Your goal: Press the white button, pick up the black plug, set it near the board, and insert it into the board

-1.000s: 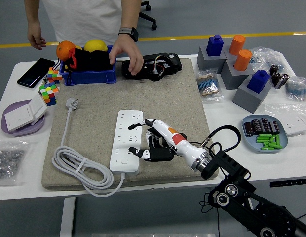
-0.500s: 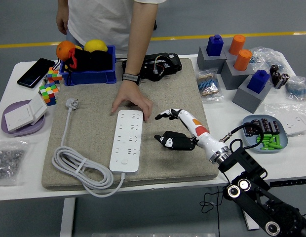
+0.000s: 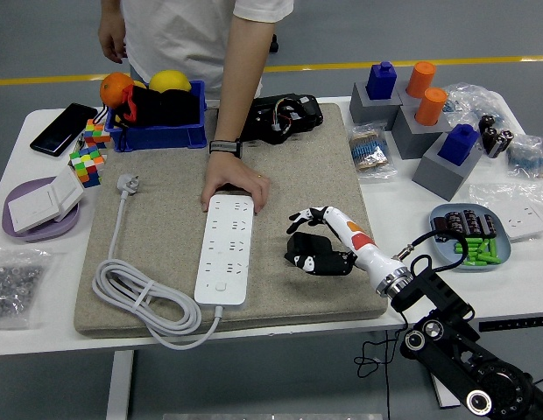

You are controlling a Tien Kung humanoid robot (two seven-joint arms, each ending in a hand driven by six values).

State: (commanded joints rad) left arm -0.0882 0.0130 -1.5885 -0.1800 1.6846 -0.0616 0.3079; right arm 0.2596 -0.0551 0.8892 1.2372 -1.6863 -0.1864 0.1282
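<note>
Mat (image 3: pixel 166 236) carries the white power strip (image 3: pixel 225 248), a person's hand (image 3: pixel 234 186) pinning its far end. Our right hand (image 3: pixel 313 241) hovers beside the strip, fingers loosely curled, holding nothing. We judge nothing plugged yet: black plug (image 3: pixel 280 118) sits by our right hand.

A mat (image 3: pixel 166 219) covers the middle of the tabletop (image 3: pixel 429 289). The power strip (image 3: pixel 226 248) lies lengthwise at the frame's centre on the mat, its cable (image 3: pixel 140 302) coiled at lower left and its plug (image 3: pixel 128 183) up and left of the strip. A person's hand (image 3: pixel 235 186) rests on the strip's far end. The robot's right hand (image 3: pixel 313 243) sits just right of the strip, apart from it. A bin (image 3: pixel 158 136) stands at upper left beyond the mat, a phone (image 3: pixel 64 128) left of it. A plate (image 3: pixel 469 236) sits at right.
</note>
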